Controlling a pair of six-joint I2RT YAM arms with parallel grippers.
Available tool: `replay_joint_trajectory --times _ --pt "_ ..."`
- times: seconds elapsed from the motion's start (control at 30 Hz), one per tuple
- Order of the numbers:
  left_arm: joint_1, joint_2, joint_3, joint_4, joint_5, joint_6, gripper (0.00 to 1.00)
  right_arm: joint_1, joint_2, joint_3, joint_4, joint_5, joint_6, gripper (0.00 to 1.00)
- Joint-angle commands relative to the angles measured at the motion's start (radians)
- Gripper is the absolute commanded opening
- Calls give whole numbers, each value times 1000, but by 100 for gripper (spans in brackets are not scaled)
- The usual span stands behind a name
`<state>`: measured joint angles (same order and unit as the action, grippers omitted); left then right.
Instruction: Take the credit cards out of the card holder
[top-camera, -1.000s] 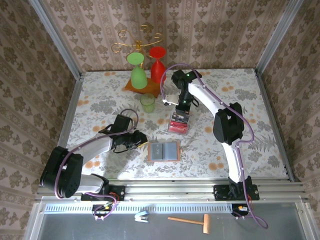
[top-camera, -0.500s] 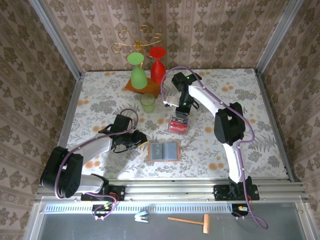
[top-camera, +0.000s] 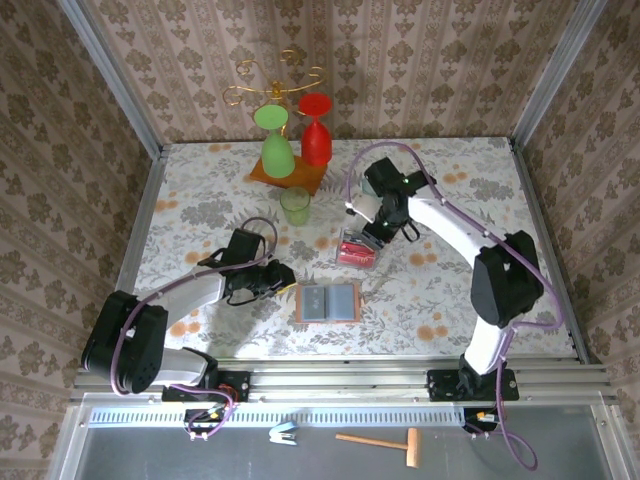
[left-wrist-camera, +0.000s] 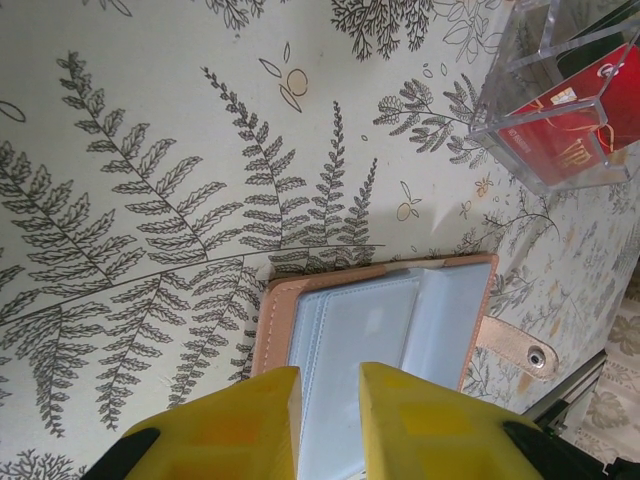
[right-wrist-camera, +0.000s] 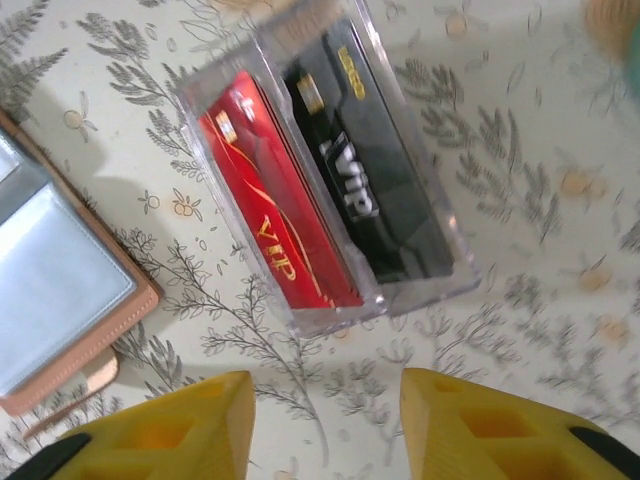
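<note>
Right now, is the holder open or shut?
Open. The holder lies spread flat, both grey-blue inner halves facing up with the tan edge around them; its snap tab lies unfastened at the side.

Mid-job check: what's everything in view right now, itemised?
card holder: one, tan outside, grey-blue inside, open, table's front middle
credit cards: two showing, red and black, in clear box
clear box: one, transparent, behind the holder
green goblet: one, green, on the wooden base
red goblet: one, red, beside it
wooden base: one, brown, far side
wire rack: one, gold, above the goblets
cup: one, pale green, before the base
mallet: one, wooden, ledge below arms
left gripper: one, yellow fingers, open, by the holder
right gripper: one, yellow fingers, open, by the box
</note>
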<state>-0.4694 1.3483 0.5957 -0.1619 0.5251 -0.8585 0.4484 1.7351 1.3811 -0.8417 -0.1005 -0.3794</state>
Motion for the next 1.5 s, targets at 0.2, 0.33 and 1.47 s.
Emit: replay_joint_trajectory --times 0.2,0.33,1.47 --pt "7 -1 15 9 27 22 23 -3 -86 -248 235 9 273 60" --pt "6 -1 15 9 28 20 23 -4 -65 -286 289 9 320 69" --pt "0 -19 14 18 28 -6 23 -5 -23 -291 337 197 353 65"
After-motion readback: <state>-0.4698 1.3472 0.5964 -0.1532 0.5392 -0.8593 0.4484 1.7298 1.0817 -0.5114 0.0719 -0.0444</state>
